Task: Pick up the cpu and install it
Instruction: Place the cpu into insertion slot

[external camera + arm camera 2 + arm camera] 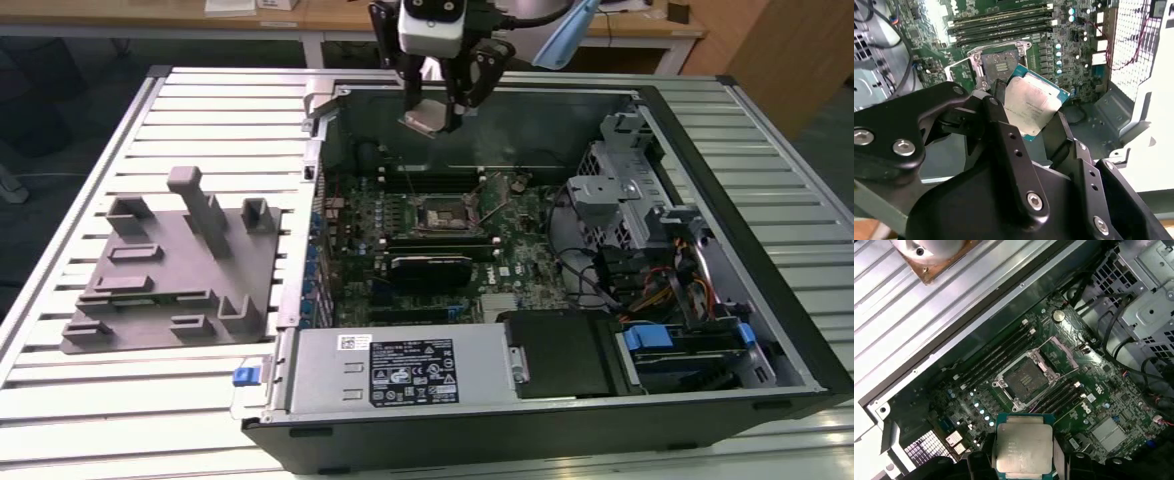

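One arm: a single gripper (441,112) hangs over the far end of an open computer case (534,440) lying on a slatted metal table (80,400).
Gripper state: its two black fingers (1004,130) are clamped on opposite edges of the cpu (430,120).
Cpu location: held in the air above the motherboard (360,215), touching nothing else; its silver top faces the cameras in both wrist views.
Socket: the silver-framed socket (1026,380) sits near the middle of the board, apart from the chip; its metal plate looks swung open to one side.
Fixture: a grey fixture block (174,270) rests on the table at the exterior view's left, beside the case.
Risk, alignment: in the first wrist view the chip's edges sit at an angle to the socket's. Seated that way, it would likely catch the frame or bend contacts.
Risk, grip: the hold is on thin edges alone, so a jolt could tilt or drop the chip onto the board.
Risk, clearance: memory slots and the plate crowd the socket, so the fingers could strike them.
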